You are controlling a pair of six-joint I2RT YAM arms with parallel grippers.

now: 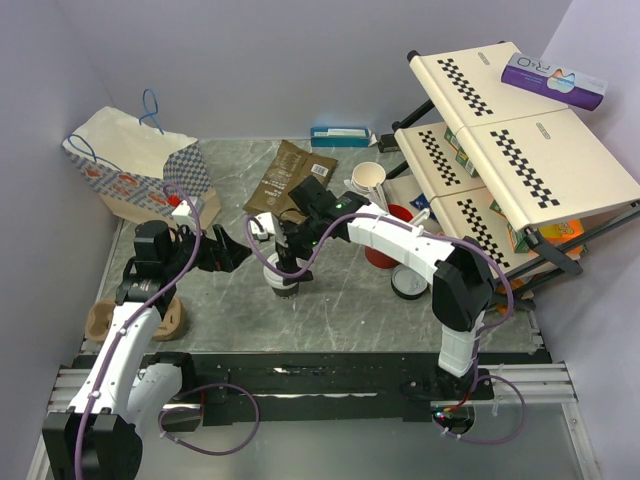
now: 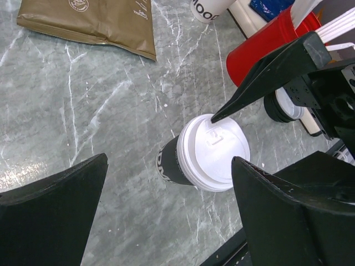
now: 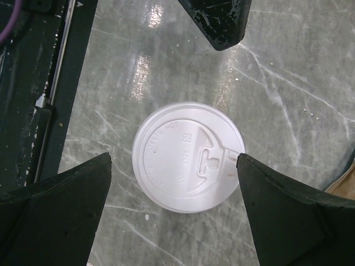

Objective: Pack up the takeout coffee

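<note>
Over lidded takeout coffee (image 3: 188, 166) on counter (image 3: 277, 83): hovering with right claw (image 3: 174, 159) spread, gripping nothing; left claw (image 2: 169, 159) alongside, likewise released.

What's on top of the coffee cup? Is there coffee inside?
A round white lid sits on the coffee cup. The lid covers the inside, so any coffee cannot be seen.

The takeout coffee (image 2: 176, 166) carries raised lettering on its white lid (image 3: 188, 164), of which "CONTENTS HOT" can be read. A white paper cup (image 2: 208, 8) shows "MOOD". The purple box (image 1: 553, 80) lying on the rack (image 1: 560, 160) shows a large "R" and "O".
</note>
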